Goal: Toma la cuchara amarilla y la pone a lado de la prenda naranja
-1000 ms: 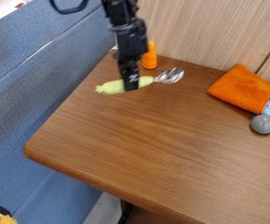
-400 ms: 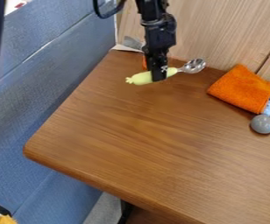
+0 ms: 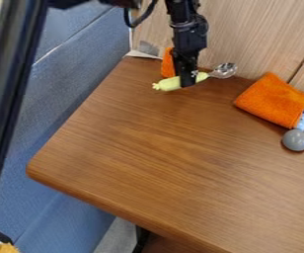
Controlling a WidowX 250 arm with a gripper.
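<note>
My gripper [image 3: 188, 81] hangs over the back part of the table, shut on the handle of the yellow spoon [image 3: 170, 84]. The handle's pale yellow end sticks out to the left of the gripper, and the metal bowl points right and a little back. To the right lies the folded orange cloth [image 3: 273, 101], apart from the spoon, with a gap of table between them.
An orange bottle-like object [image 3: 169, 63] stands behind the gripper, partly hidden by it. A grey ball [image 3: 295, 140] with a light blue piece touches the cloth's front. The wooden wall [image 3: 257, 29] borders the table [image 3: 168, 163] at the back.
The gripper has moved right and slightly toward the back wall, carrying the spoon with it. A dark arm part has come into view at the left. The cloth and ball have stayed put.
</note>
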